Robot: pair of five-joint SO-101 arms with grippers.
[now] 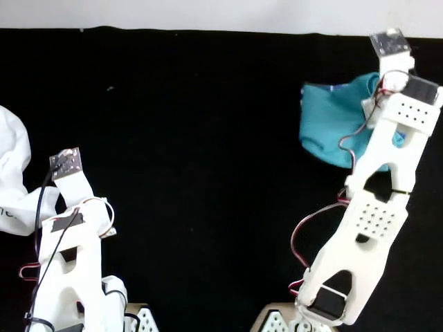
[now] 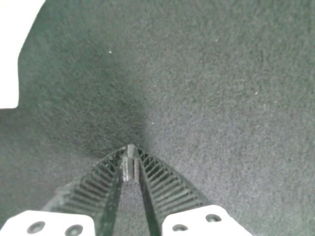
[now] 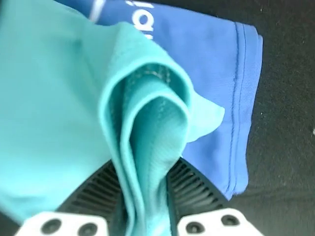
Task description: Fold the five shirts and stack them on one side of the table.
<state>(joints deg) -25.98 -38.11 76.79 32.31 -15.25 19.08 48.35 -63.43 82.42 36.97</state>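
A teal shirt (image 1: 332, 123) lies bunched at the far right of the black table (image 1: 208, 138). My right gripper (image 3: 145, 169) is shut on a raised fold of the teal shirt (image 3: 59, 98), which hides the fingertips. Under it lies a blue shirt (image 3: 211, 64) with a stitched hem, spread flat. A white shirt (image 1: 12, 173) sits crumpled at the table's left edge. My left gripper (image 2: 130, 153) is shut and holds nothing, just over bare cloth beside the white shirt (image 2: 12, 44). The left arm (image 1: 69, 235) stands near the front left.
The right arm (image 1: 374, 207) stretches from the front edge towards the far right corner, over part of the teal shirt. The table's far edge (image 1: 208, 30) meets a pale wall.
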